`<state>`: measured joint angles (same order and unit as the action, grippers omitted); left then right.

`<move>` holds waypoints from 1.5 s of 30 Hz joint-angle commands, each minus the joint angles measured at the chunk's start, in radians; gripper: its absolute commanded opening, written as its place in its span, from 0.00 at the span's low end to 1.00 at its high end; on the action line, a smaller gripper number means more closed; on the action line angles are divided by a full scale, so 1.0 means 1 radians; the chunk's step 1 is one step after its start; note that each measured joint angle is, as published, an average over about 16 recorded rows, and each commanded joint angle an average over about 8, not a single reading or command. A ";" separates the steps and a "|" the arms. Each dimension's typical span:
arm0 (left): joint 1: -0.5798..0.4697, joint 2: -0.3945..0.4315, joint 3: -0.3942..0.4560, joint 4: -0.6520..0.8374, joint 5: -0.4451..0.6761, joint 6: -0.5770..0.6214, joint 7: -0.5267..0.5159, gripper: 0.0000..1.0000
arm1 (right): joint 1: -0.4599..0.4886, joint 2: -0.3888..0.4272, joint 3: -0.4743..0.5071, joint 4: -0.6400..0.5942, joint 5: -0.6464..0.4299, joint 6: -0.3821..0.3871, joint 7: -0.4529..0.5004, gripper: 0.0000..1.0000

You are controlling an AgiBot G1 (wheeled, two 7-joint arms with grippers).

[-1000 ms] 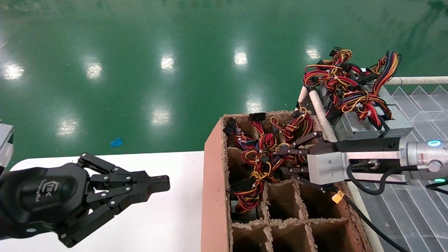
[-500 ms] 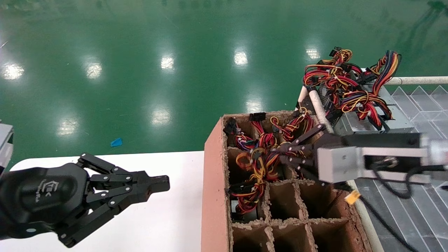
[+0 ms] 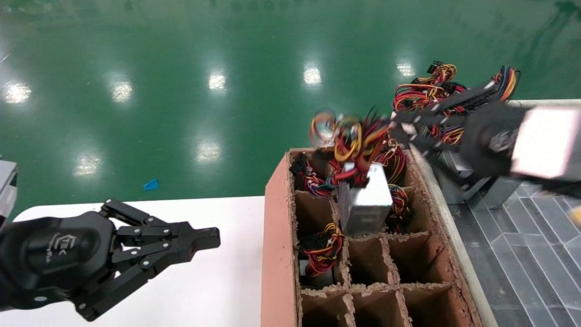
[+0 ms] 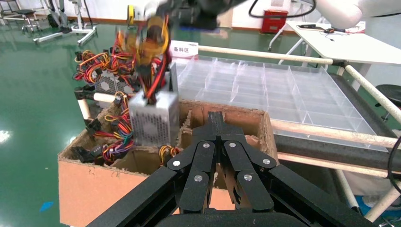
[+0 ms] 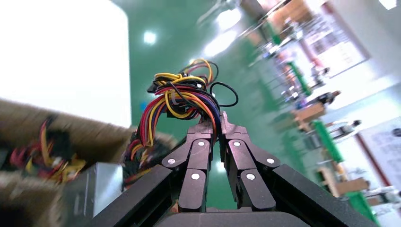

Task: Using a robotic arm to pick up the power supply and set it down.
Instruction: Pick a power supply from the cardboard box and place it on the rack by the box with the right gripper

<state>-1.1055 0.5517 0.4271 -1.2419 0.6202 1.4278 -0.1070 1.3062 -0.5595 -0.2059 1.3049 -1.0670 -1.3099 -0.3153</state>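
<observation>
Supply (image 3: pixel 365 200) hangs by its wires (image 3: pixel 352 136), half out of the box's (image 3: pixel 276 236) middle cell. My right gripper (image 3: pixel 399 125) is pinched tight on those wires; left gripper (image 3: pixel 204 238) idles closed over the table (image 3: pixel 218 290). Lift step; next I'd carry it clear.

R gripper (image 3: pixel 399 125) & wire bundle (image 3: pixel 352 136) motion-blurred; power supply (image 3: pixel 365 200) base hidden in carton (image 3: pixel 277 236).

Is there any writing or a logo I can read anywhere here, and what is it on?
"备料区": small white sign behind the cardboard crate, left wrist view.
White logo on the left claw palm: too small to read.
Wall posters, right wrist view: too blurred.
</observation>
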 commanded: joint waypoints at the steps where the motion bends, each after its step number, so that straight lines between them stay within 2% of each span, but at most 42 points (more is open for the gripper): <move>1: 0.000 0.000 0.000 0.000 0.000 0.000 0.000 0.00 | -0.001 0.014 0.028 -0.007 0.046 -0.004 -0.001 0.00; 12: 0.000 0.000 0.000 0.000 0.000 0.000 0.000 0.00 | 0.010 0.129 0.148 -0.041 0.158 0.000 0.002 0.00; 21: 0.000 0.000 0.000 0.000 0.000 0.000 0.000 0.00 | -0.021 0.246 0.217 -0.102 0.189 -0.023 -0.006 0.00; 32: 0.000 0.000 0.000 0.000 0.000 0.000 0.000 0.00 | -0.139 0.386 0.277 -0.198 0.129 -0.025 -0.055 0.00; 45: 0.000 0.000 0.000 0.000 0.000 0.000 0.000 0.00 | -0.279 0.433 0.358 -0.372 0.119 -0.091 -0.126 0.00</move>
<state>-1.1056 0.5516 0.4272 -1.2419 0.6202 1.4278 -0.1069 1.0276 -0.1298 0.1517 0.9387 -0.9475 -1.4016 -0.4399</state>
